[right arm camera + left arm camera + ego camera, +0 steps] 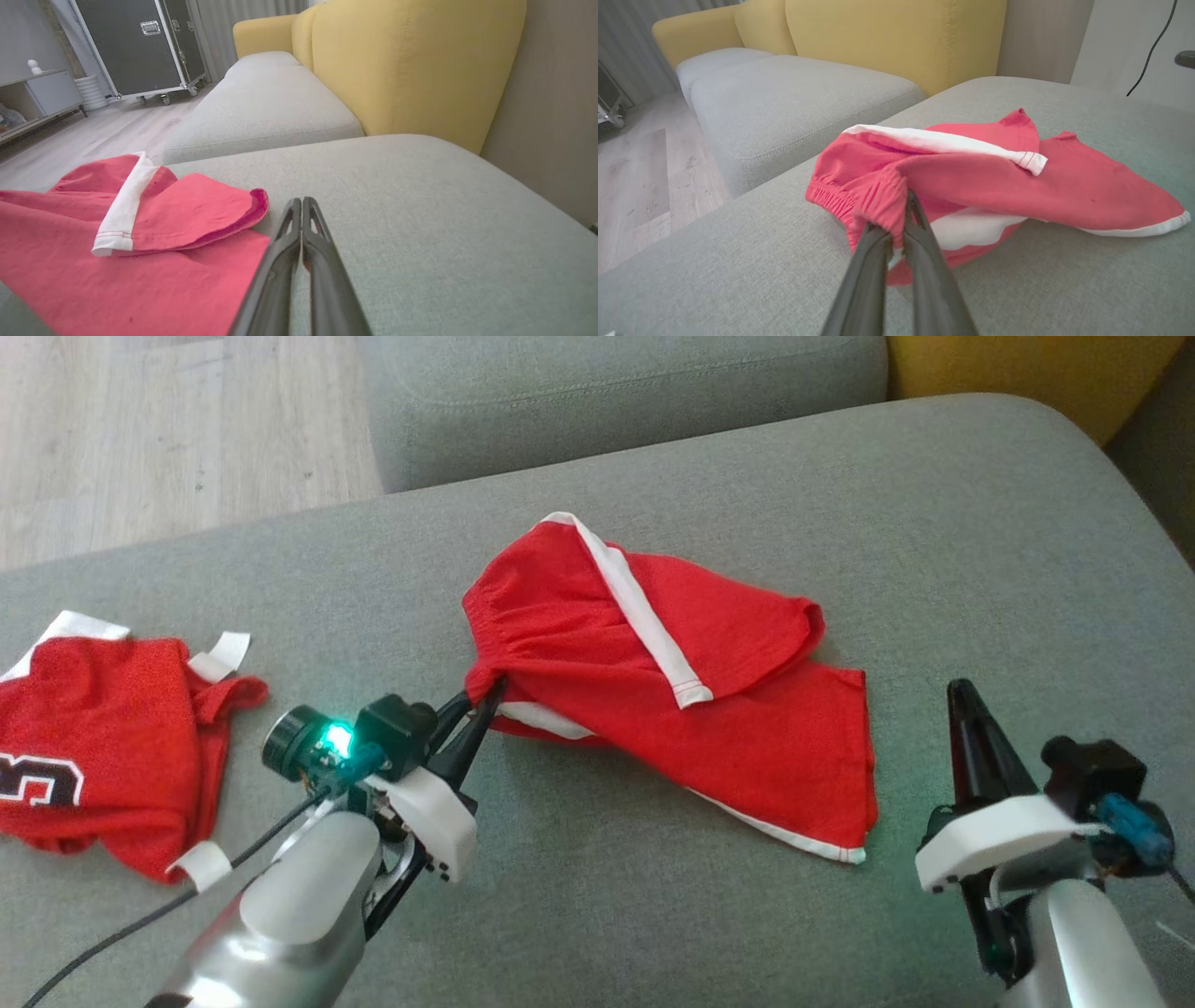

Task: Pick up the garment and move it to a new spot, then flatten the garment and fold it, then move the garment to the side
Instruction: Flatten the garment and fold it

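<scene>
The garment [653, 709] is a pair of red shorts with white side stripes, lying crumpled and partly folded over itself in the middle of the grey cushion [934, 523]. My left gripper [485, 695] is shut on the garment's elastic waistband corner at its left end. In the left wrist view the red waistband [878, 200] bunches between the dark fingers of the left gripper [896, 217]. My right gripper [960, 689] stands to the right of the garment, apart from it, shut with nothing in it. From the right wrist, its tips [301, 201] hover over bare cushion beside the garment's hem [163, 233].
A second red garment, a jersey [103, 737] with white trim and a number, lies at the cushion's left edge. A neighbouring grey seat [607, 401] and a yellow backrest [896, 37] stand beyond. Wooden floor [140, 429] lies to the far left, with a black wheeled case [140, 46] farther off.
</scene>
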